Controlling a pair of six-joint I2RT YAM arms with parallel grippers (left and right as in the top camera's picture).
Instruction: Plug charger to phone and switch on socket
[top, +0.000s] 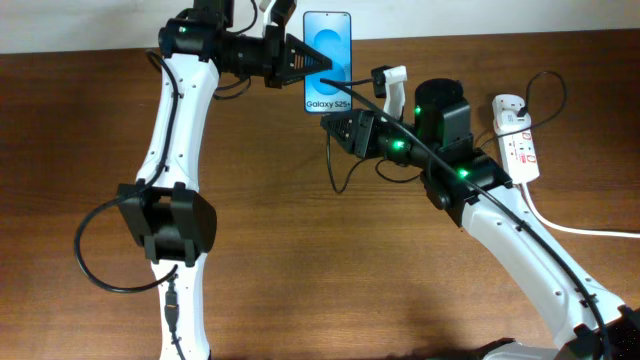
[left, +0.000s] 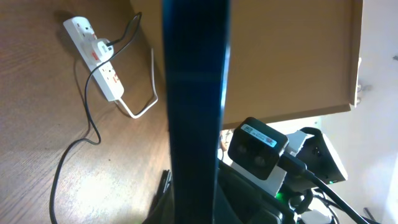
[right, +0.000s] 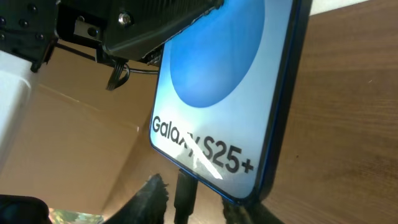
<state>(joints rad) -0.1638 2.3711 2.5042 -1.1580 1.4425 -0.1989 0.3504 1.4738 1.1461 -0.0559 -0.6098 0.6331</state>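
My left gripper (top: 300, 62) is shut on the phone (top: 327, 60) and holds it above the table's far edge, blue screen up. In the left wrist view the phone (left: 196, 93) shows edge-on between the jaws (left: 196, 202). My right gripper (top: 332, 127) is at the phone's lower edge. In the right wrist view the charger's plug tip (right: 185, 190) stands against the bottom edge of the phone (right: 217, 81), between my right fingers (right: 199, 202), which are apart and not touching it. The charger's black cable (top: 330, 170) hangs below. The white socket strip (top: 517, 140) lies at the right.
The thick white cord (top: 570, 228) runs right from the strip. The strip (left: 93, 56) and the black cable (left: 87, 124) also show in the left wrist view. A white surface shows behind the table's far edge. A black cable loop (top: 100, 250) hangs off the left arm.
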